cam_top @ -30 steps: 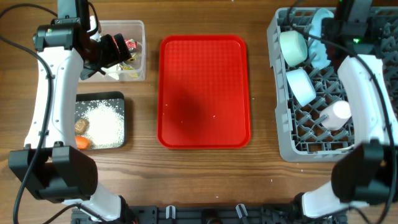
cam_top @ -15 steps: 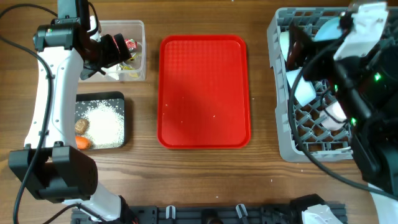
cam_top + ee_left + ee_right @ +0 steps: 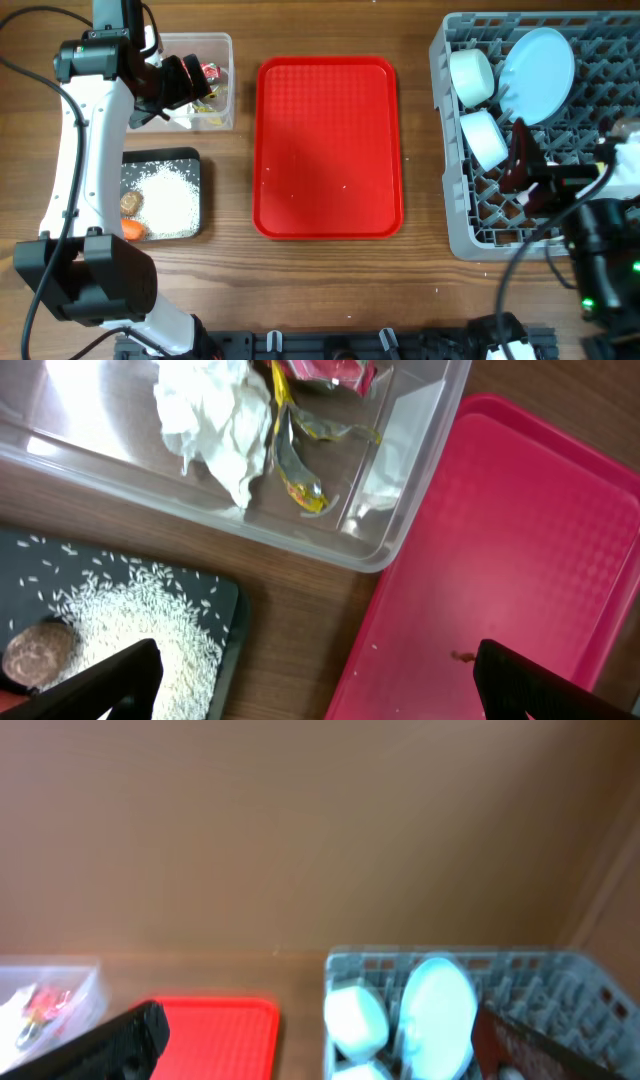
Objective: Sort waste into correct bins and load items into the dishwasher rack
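The grey dishwasher rack [image 3: 455,235] at the right holds the light blue plate [image 3: 538,62] upright and two light blue bowls [image 3: 471,75] [image 3: 482,138]. My right gripper [image 3: 522,170] is open and empty over the rack's front part; its view shows the plate [image 3: 437,1010] and a bowl [image 3: 355,1018] between its fingers [image 3: 325,1042]. My left gripper [image 3: 190,82] is open and empty above the clear tub [image 3: 225,110], which holds the tissue [image 3: 215,410] and wrappers [image 3: 320,372]. The black tray [image 3: 160,157] holds rice [image 3: 170,200], the brown lump [image 3: 130,203] and the carrot [image 3: 132,230]. The cups and spoon are hidden.
The flat red tray [image 3: 330,145] lies in the middle between the bins and the rack, with a few crumbs on it. It also shows in the left wrist view [image 3: 520,540]. A black rail runs along the front edge.
My right arm has pulled back from the rack's far side toward the front right, uncovering the plate standing in the rack. The left arm has not moved.
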Controlling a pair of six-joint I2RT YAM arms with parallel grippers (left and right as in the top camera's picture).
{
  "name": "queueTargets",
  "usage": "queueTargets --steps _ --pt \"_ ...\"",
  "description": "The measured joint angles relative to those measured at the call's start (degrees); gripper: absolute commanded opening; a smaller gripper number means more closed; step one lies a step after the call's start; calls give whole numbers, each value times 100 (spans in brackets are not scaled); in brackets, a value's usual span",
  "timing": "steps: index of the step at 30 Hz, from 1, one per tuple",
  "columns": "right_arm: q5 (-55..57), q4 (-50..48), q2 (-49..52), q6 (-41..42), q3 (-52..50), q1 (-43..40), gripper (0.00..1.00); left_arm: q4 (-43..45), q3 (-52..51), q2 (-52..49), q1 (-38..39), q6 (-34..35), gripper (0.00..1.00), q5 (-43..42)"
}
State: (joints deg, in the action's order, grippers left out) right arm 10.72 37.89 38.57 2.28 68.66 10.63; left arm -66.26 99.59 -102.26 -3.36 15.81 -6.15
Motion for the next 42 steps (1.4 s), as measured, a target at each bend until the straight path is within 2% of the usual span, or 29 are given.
queueTargets --steps 4,7,11,17,21,42 --pt "-284 -2028 -841 -9 -2420 -579 100 -15 0 0 0 0 100 -2" --pt "-826 -3143 -1499 -20 -4000 -953 100 -11 0 0 0 0 100 -2" --pt "-1226 -3543 -2334 -20 -5309 -1036 100 -13 0 -2 0 -2 100 0" --pt "-1405 -3571 -3456 -20 -6443 -1036 100 -15 0 -2 0 0 100 -2" --pt "-1419 -3700 -3648 -22 -6828 -1036 100 -15 0 0 0 -2 100 0" --pt "-1419 -3797 -3753 -22 -6830 -1036 100 -17 0 24 -11 -2 100 2"
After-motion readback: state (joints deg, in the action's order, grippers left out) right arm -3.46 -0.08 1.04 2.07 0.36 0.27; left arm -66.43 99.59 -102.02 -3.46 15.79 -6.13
